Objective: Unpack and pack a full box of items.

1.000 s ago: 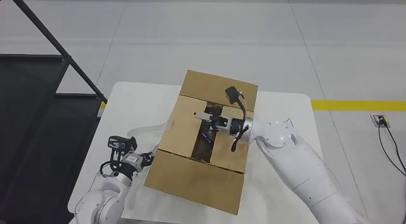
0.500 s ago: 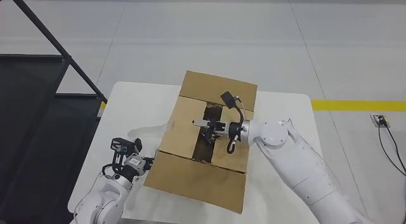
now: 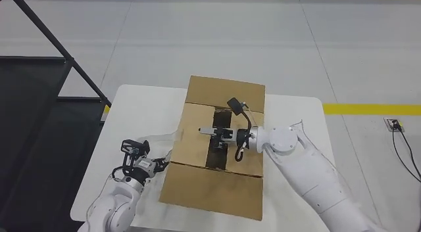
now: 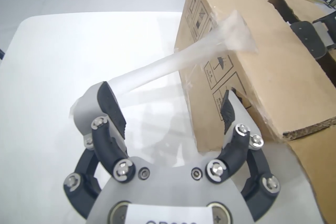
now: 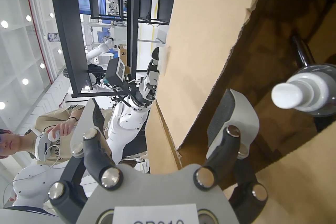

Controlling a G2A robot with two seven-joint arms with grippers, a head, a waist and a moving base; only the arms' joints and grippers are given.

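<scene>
A brown cardboard box (image 3: 197, 143) stands on the white table (image 3: 131, 107), its top flaps parted along a dark middle gap. My right gripper (image 3: 216, 131) is open over that gap. One of its fingers (image 5: 231, 109) sits inside the box and the other outside, with a top flap (image 5: 210, 12) between them. Inside the box stands a bottle with a white cap (image 5: 302, 93). My left gripper (image 4: 165, 89) is open beside the box's side wall (image 4: 236, 57). A strip of clear tape (image 4: 183, 62) runs from one of its fingers to the box's upper edge.
One outer flap (image 3: 210, 189) lies spread toward the table's near edge, another (image 3: 227, 91) toward the far edge. Bare tabletop lies left of the box (image 4: 65, 51). A black frame (image 3: 39, 28) stands beyond the table's left side.
The box has turned and shifted a little to the right. My left gripper has moved closer to the box with the tape stuck to it. My right gripper has moved slightly down over the gap.
</scene>
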